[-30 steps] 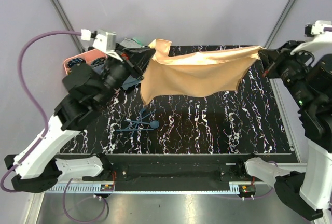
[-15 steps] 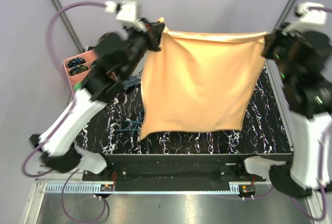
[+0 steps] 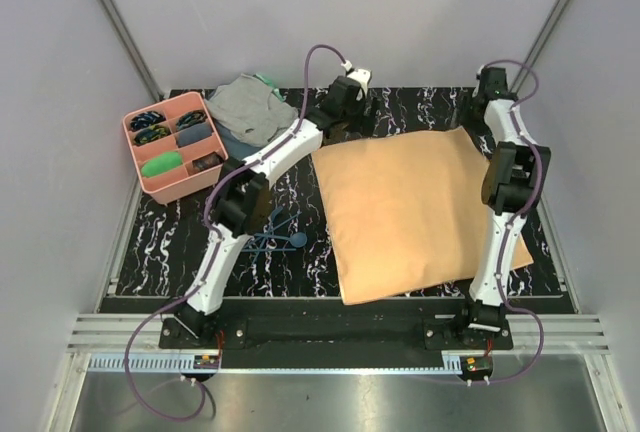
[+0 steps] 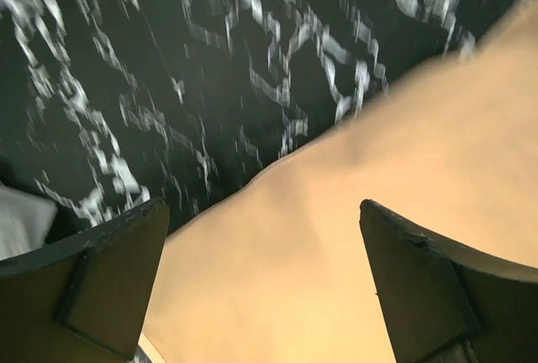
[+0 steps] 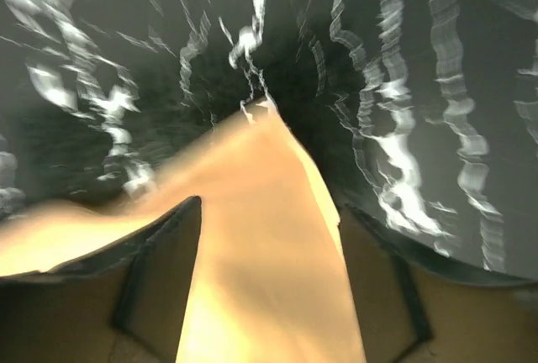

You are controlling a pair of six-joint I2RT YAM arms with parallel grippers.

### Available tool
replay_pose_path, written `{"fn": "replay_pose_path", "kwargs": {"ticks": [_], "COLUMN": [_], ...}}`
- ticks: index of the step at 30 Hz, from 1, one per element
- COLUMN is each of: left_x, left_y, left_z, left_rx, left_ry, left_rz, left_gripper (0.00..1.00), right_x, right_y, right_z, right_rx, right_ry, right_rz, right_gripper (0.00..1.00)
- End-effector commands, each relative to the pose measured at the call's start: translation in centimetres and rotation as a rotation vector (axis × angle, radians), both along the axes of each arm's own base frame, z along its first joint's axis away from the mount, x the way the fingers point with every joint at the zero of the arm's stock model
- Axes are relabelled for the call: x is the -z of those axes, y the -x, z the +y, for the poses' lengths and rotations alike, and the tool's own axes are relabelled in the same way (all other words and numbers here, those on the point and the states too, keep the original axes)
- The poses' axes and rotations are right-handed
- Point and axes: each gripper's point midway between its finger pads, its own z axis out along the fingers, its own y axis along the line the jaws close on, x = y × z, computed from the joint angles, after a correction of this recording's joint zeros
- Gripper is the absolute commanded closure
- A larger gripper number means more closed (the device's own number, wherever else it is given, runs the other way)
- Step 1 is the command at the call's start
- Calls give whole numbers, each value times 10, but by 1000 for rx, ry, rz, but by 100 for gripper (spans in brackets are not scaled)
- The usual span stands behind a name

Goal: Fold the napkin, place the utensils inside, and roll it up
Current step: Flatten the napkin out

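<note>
Black marble-veined table (image 3: 160,252) carries the large satiny peach-orange napkin (image 3: 410,207) spread over its right half, the far left corner to the left of the wide-open, empty left gripper (image 4: 261,237) and the far right corner close to the right gripper (image 5: 269,237), with the slim dark blue plastic utensils (image 3: 275,237) just off its left edge, nearer the left arm.

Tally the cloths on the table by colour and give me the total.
Peach-orange: 1, the napkin, spread flat.
Grey: 1, the grey cloth, bunched at the far left.
Green: 1, the green cloth, only an edge showing behind the grey one.
Total: 3. A darker patch under the grey one is too unclear to count.
</note>
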Motion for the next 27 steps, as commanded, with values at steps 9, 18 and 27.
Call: {"fn": "replay_pose_path", "kwargs": {"ticks": [9,18,27], "left_x": [-196,-193,-150], "left_y": [89,151,204], "left_z": [58,154,196], "left_rx": [31,-45,-46], "left_ry": [169,167,104], "left_rz": [-193,-59,12], "left_gripper": [1,1,1], "right_x": [-98,-59,4], "right_y": [54,193,228], "right_z": [70,209,242], "right_rx": [-150,-267,-269], "right_ry": [-187,-348,-451], "right_rz": [-166,3,139], "right_gripper": [11,11,11]}}
